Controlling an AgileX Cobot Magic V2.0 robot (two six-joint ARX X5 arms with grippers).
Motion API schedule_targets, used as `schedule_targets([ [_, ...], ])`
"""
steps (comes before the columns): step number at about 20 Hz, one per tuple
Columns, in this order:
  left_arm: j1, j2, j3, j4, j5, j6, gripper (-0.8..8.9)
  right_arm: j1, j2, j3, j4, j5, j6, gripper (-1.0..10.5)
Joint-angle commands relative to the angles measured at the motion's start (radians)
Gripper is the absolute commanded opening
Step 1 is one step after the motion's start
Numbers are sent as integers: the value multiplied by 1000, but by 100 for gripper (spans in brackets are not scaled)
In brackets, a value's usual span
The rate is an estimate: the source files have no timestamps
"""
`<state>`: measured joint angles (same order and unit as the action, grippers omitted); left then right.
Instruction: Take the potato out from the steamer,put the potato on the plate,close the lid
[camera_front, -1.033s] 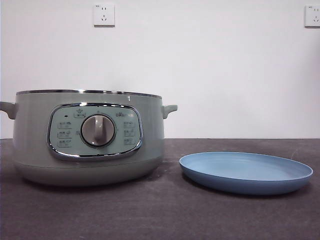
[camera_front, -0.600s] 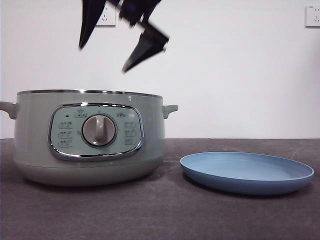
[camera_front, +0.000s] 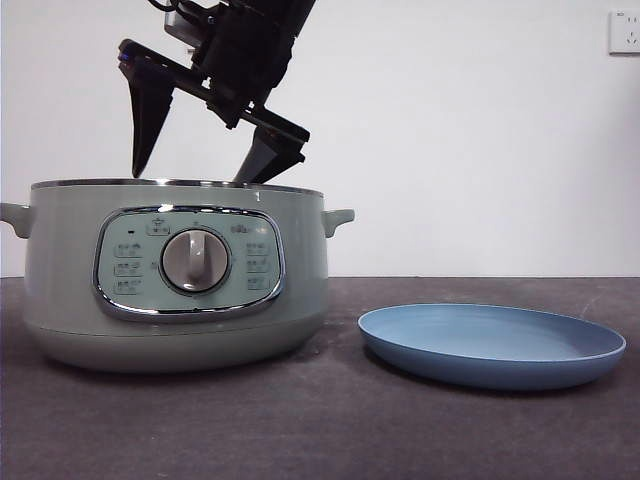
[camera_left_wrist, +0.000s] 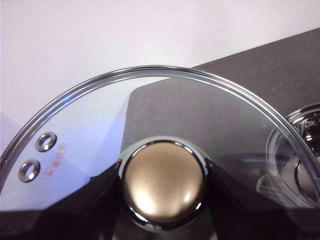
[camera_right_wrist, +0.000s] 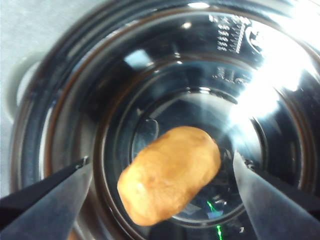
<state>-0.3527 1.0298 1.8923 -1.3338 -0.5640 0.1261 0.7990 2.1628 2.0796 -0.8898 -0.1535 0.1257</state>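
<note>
potato hidden inside steamer frontally — right gripper spread above, left gripper clamping lid knob

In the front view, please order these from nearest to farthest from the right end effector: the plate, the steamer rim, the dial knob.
Measured from the right end effector, open above the steamer:
1. Steamer rim, directly under its tips.
2. Dial knob, lower, on the steamer's front panel.
3. Plate, off to the side on the table.

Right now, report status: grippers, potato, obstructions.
Right gripper open at the steamer mouth, jaws either side of the potato. Left gripper shut on the lid. Plate bare. Nothing in the way.
</note>
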Motion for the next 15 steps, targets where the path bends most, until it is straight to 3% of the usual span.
schedule_targets([
  [1, 1, -11, 14, -16, -10, -11, -8, 3, 35, 3, -5, 3, 16, 473],
  [11, -1, -11, 14, -47, -6, -22, -8, 15, 122, 3, -26, -6, 16, 467],
  [14, -1, -11, 14, -47, -6, -22, -8, 27, 149, 3, -24, -50, 15, 319],
  [15, -1, -11, 14, -47, -6, -22, -8, 35, 149, 3, -13, -49, 6, 213],
])
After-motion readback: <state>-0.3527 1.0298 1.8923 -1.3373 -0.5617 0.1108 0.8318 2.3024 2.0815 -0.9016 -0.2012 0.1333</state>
